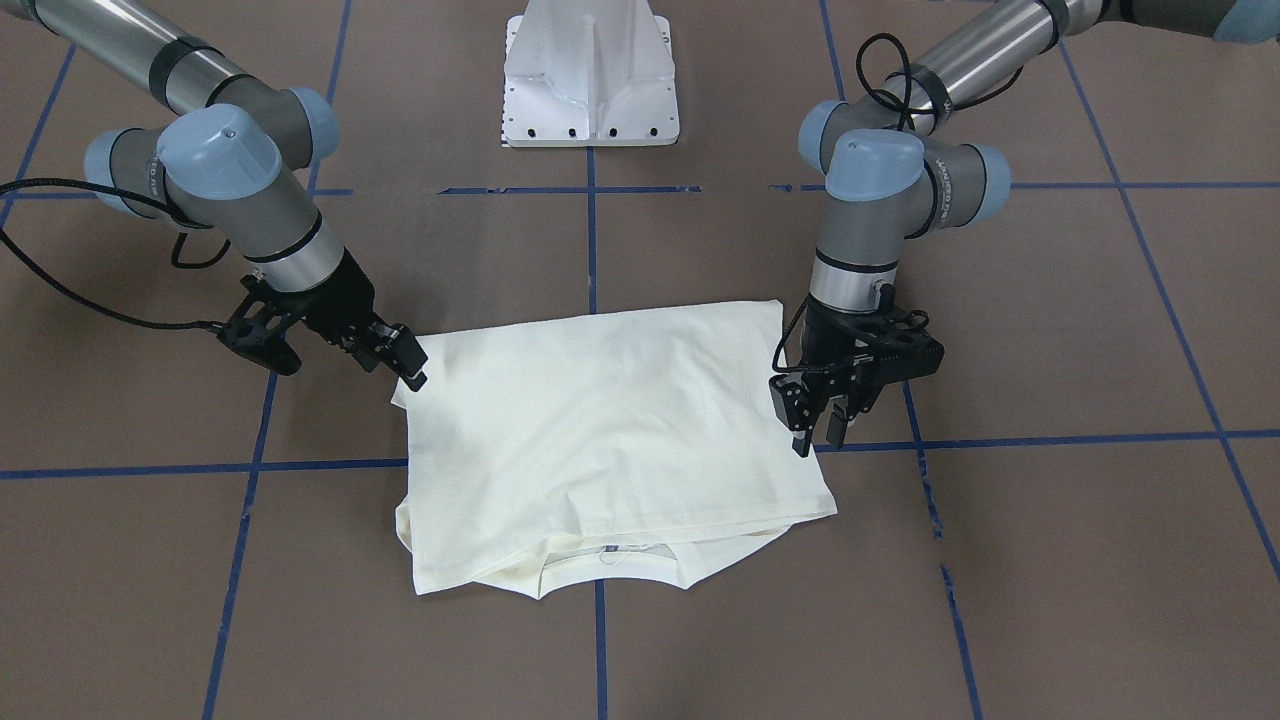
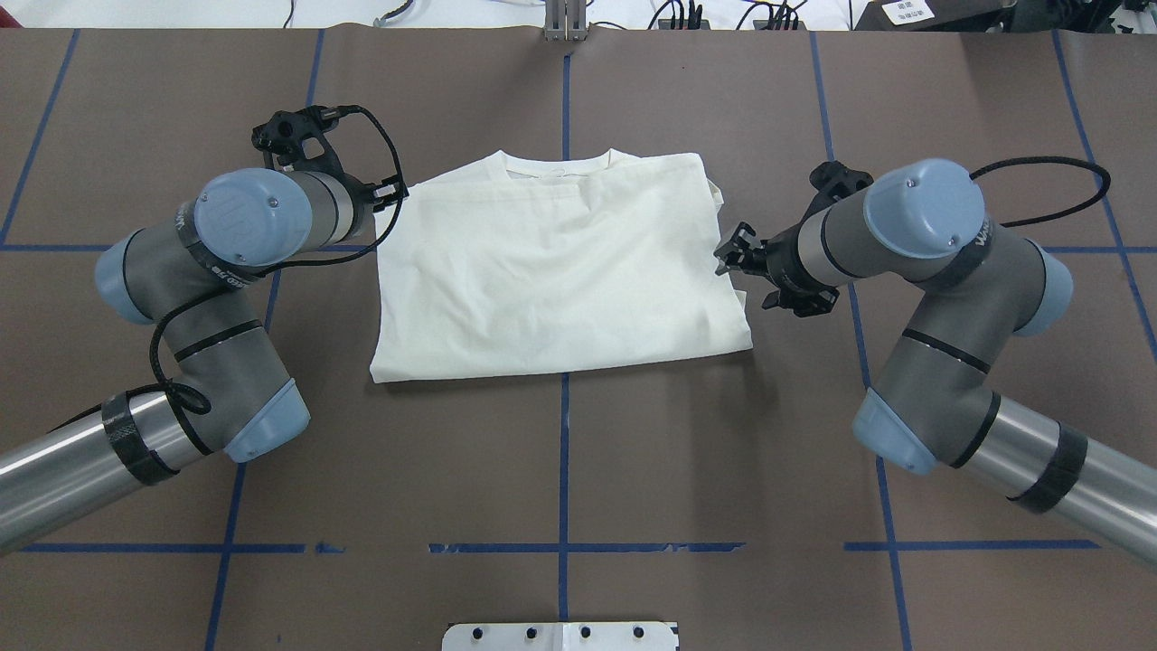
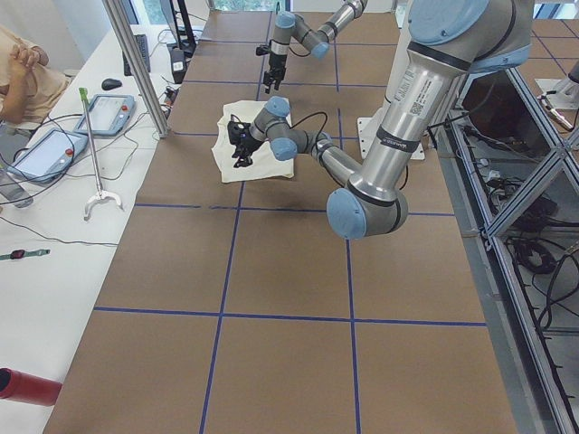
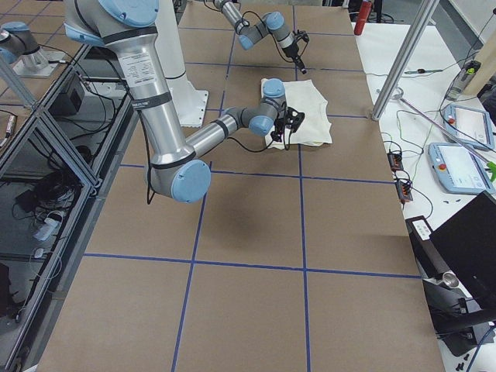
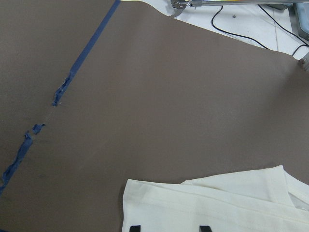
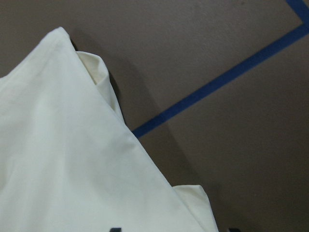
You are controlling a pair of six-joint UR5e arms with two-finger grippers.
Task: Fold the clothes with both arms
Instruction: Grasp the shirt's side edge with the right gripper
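- Brown table [image 2: 560,470] with blue tape lines [image 2: 564,434] holds everything.
- The cream shirt [image 2: 551,271] lies flat between the two grippers. It is folded into a neat block, plain side up, and its neck [image 2: 556,167] peeks out past them.
- The left gripper [image 1: 817,435] hangs over one side edge, fingers partly open, holding nothing.
- The right gripper [image 1: 405,360] hovers over the other side edge, spread wide.
- I think they sit at both sides so they can grab and fold together.

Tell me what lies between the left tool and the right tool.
Only the folded cream shirt lies between the left tool and the right tool, one at each side edge. The overhead view shows it.
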